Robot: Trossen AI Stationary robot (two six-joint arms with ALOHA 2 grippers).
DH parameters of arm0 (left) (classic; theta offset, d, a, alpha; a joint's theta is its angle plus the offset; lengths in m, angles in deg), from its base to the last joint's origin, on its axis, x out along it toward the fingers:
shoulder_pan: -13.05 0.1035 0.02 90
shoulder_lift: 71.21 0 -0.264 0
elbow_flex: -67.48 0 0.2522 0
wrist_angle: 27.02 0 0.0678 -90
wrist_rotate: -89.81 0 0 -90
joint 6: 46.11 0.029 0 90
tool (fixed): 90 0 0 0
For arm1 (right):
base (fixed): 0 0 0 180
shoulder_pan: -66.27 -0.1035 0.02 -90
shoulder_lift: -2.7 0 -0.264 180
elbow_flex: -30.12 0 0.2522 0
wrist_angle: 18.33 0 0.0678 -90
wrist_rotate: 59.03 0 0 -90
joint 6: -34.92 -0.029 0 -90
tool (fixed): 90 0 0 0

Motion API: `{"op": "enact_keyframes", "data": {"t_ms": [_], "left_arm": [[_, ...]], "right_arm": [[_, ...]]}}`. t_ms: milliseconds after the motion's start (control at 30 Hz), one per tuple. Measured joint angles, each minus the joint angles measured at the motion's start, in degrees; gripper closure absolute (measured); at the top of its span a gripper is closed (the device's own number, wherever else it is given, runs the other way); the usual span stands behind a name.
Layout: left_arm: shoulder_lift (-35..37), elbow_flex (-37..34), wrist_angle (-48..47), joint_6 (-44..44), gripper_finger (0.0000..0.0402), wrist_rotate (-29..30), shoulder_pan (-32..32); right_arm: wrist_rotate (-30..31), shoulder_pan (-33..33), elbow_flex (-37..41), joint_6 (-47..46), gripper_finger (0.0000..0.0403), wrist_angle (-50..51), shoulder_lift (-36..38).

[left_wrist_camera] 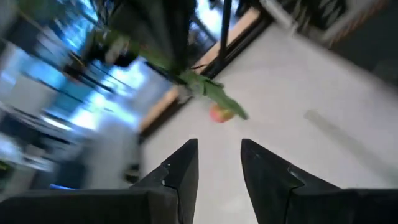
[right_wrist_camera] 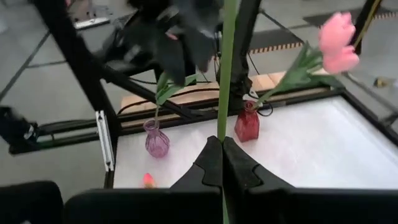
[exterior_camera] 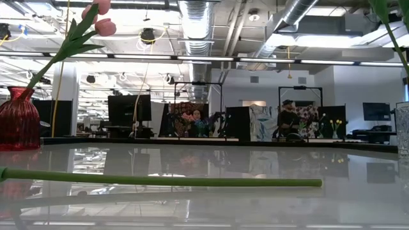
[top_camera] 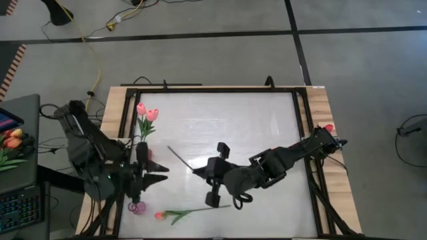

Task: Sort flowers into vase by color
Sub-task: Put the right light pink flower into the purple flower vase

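At counter centre, my right fingers (right_wrist_camera: 222,146) are clamped on a stem (right_wrist_camera: 226,68); its long axis runs toward ten o'clock in the high view, the bud out of sight. It could twist or slip, since the grip is thin. Another tulip (top_camera: 190,213) lies at six o'clock, bud toward nine. My left fingers (left_wrist_camera: 219,163) hang apart and empty near the purple vase (right_wrist_camera: 157,139). Two pink tulips stand in the red vase (right_wrist_camera: 246,124).

Green stem (exterior_camera: 166,181) flat on table (exterior_camera: 255,211); red vase (exterior_camera: 18,121) left.
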State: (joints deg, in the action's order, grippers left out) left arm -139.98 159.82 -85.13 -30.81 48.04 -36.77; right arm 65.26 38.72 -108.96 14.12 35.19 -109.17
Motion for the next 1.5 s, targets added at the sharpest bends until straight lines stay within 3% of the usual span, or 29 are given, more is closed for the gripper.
{"op": "enact_keyframes", "data": {"t_ms": [300,600,1200,1500], "left_arm": [[-7.1,0.0,0.4,27.0,0.0312,15.1,-1.7],[-14.8,0.0,0.3,47.6,0.0313,32.0,-0.2],[-14.7,6.5,-2.1,52.5,0.0313,30.0,3.1],[-14.7,6.8,-5.0,55.0,0.0313,27.3,6.6]], "right_arm": [[-8.7,2.9,0.0,-11.4,0.0383,0.8,0.0],[-11.5,3.7,0.0,-18.0,0.0382,1.4,0.0],[-19.9,10.9,0.0,-18.9,0.0382,1.8,0.0],[-25.1,11.2,0.0,-18.2,0.0382,1.5,0.0]]}}
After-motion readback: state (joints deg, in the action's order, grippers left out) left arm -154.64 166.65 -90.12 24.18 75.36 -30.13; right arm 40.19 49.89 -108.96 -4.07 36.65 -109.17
